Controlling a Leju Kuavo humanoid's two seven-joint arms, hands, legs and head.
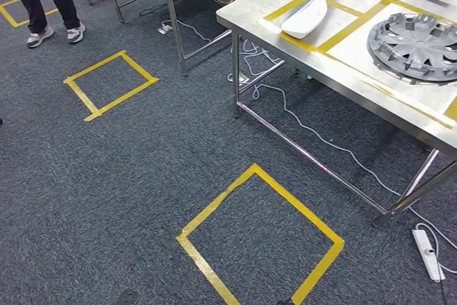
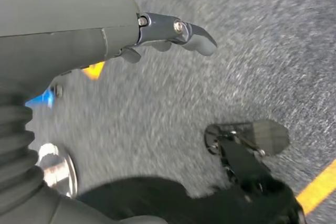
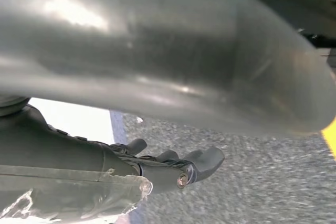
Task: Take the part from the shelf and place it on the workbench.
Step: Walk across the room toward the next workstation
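Currently: no part is held | left hand [image 2: 174, 38] empty, fingers loosely extended | right hand [image 3: 178, 169] likewise | shelf should be faced squarely before counter [image 1: 345, 80] is approached.

My left hand [image 2: 174, 38] hangs low over the carpet, fingers stretched out almost straight and close together, nothing in them. The thick grey cover of that wrist runs along behind it, ribbed cuff bunched near the camera. On the right wrist camera, my right hand [image 3: 178, 169] also points out over the carpet, its dark fingers [image 3: 208, 158] extended with a slight curl at the tips, and I see nothing between them. A broad, blurred grey shape, which looks like the thumb, crosses close to that lens above the fingers. Both wrist pictures are smeared with motion blur, so finer finger detail is hard to read.
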